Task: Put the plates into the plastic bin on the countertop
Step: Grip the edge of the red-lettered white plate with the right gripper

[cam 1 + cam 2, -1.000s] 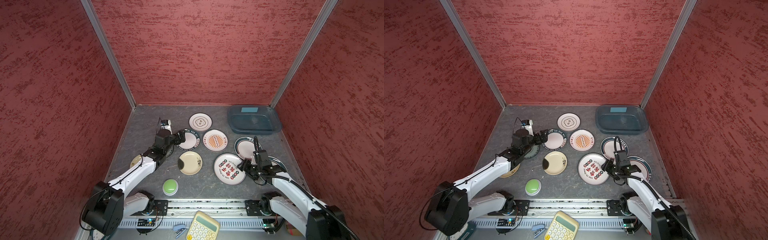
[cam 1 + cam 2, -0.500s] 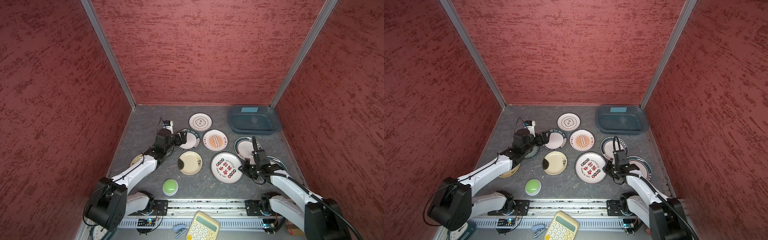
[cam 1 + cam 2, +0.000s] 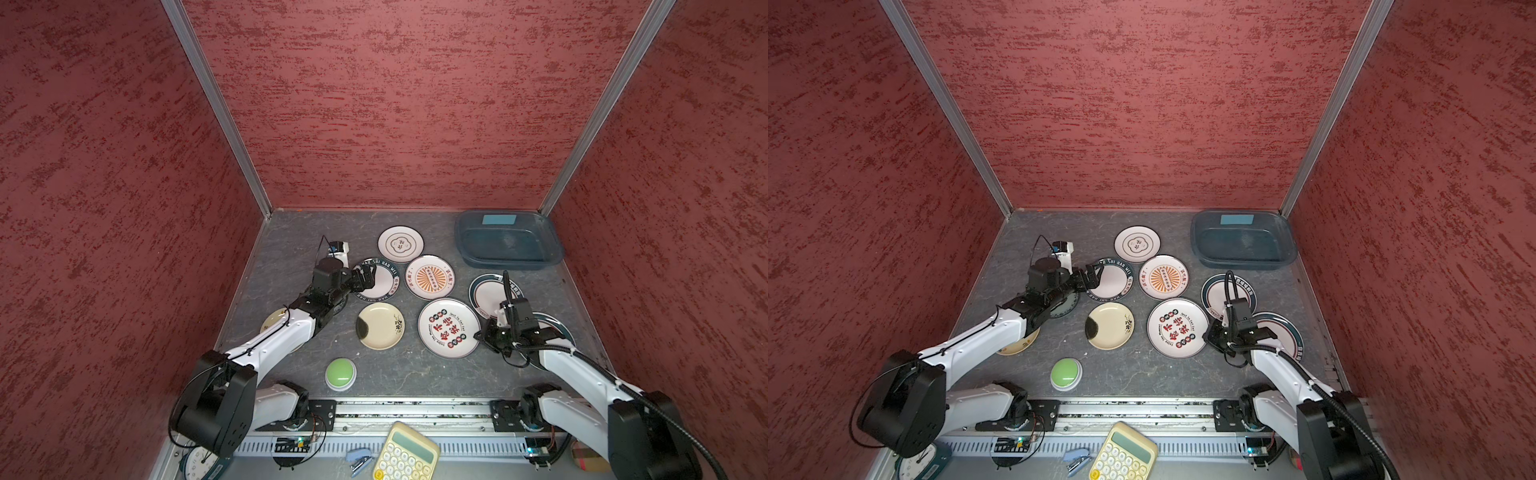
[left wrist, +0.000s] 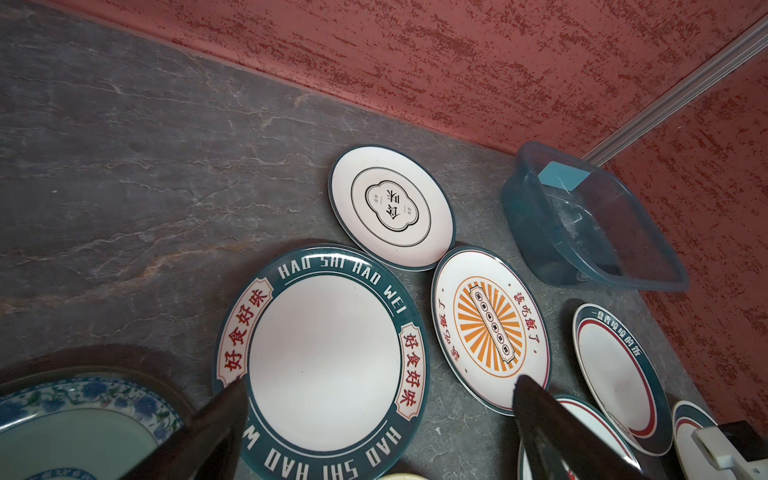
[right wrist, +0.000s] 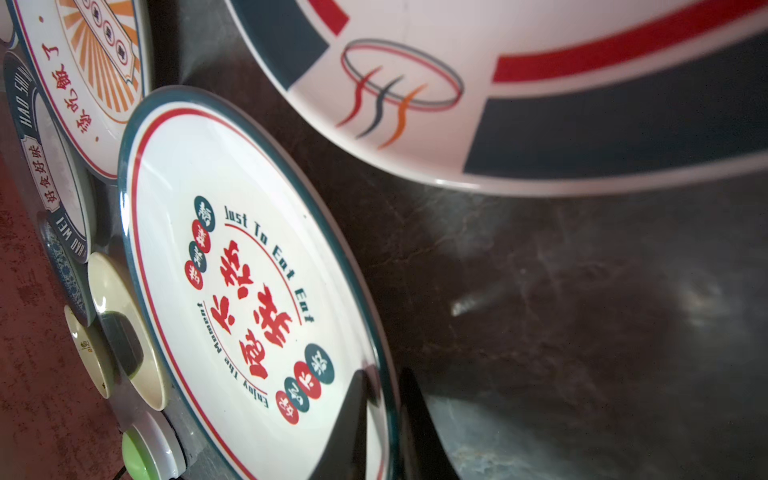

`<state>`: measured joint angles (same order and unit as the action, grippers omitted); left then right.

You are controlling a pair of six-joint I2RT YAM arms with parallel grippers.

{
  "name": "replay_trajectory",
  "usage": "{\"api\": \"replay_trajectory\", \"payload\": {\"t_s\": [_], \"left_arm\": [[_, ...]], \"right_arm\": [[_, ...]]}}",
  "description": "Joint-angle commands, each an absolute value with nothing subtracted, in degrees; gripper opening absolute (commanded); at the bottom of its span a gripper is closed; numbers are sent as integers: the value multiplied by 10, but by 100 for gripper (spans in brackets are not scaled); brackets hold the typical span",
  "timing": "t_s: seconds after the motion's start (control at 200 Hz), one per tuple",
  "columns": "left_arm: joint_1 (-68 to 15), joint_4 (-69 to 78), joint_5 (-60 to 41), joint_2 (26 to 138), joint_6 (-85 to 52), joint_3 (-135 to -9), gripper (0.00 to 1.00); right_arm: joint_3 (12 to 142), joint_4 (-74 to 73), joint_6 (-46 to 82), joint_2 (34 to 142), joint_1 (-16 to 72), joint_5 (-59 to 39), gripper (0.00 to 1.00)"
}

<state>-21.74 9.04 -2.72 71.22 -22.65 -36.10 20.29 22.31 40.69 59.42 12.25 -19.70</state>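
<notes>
Several plates lie flat on the dark countertop (image 3: 291, 249). My right gripper (image 3: 482, 334) (image 5: 386, 376) is shut on the right rim of the white plate with red characters (image 3: 448, 328) (image 5: 249, 291), one finger above the rim and one below. My left gripper (image 3: 365, 276) (image 4: 380, 381) hangs open over the green-rimmed HAO SHI HAO WEI plate (image 3: 376, 279) (image 4: 324, 357), touching nothing. The plastic bin (image 3: 507, 262) (image 4: 540, 232) stands empty in the far right corner. The orange sunburst plate (image 3: 429, 277) lies between the two grippers.
A green dome button (image 3: 340, 372) sits near the front edge. More plates lie around: a clover-mark one (image 3: 400, 244), a cream-yellow one (image 3: 380, 326), two green-rimmed ones (image 3: 486, 293) by the right arm. Red walls close in three sides. A calculator (image 3: 405, 453) lies below the rail.
My right gripper has closed onto the rim of the red-character plate, and the plate has slid a little to the left. The left gripper stays open above its plate.
</notes>
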Motion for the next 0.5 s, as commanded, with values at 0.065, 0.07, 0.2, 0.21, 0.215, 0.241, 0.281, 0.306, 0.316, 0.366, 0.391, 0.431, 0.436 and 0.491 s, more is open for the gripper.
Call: {"api": "replay_trajectory", "payload": {"t_s": [0.065,0.07,0.2,0.21,0.215,0.241,0.281,0.306,0.316,0.366,0.391,0.431,0.436,0.491], "left_arm": [[-214,96,-33,717,-224,-368,99],[-214,96,-33,717,-224,-368,99],[-214,96,-32,716,-225,-367,99],[-214,97,-33,717,-225,-368,100],[-214,97,-33,717,-225,-368,99],[-214,97,-33,716,-225,-368,99],[-214,95,-33,716,-226,-367,99],[-214,95,-33,716,-227,-367,99],[-214,95,-33,716,-228,-367,99],[-214,94,-32,717,-234,-369,99],[-213,92,-32,718,-236,-369,99],[-214,91,-36,717,-236,-370,99],[-214,91,-36,717,-236,-370,99],[-214,92,-39,716,-235,-371,99]], "right_arm": [[207,267,400,600,123,-157,0],[207,267,401,599,124,-157,0],[211,277,399,588,124,-156,0],[212,278,399,587,124,-156,0],[212,278,399,586,124,-156,0],[213,280,400,582,124,-157,0],[214,280,404,575,124,-159,0],[214,280,407,570,123,-160,0],[214,280,408,569,123,-160,0],[215,282,413,558,123,-161,0],[216,284,414,554,123,-161,0],[220,289,413,549,124,-158,0],[221,290,412,548,123,-157,0],[230,302,403,544,123,-148,0]]}}
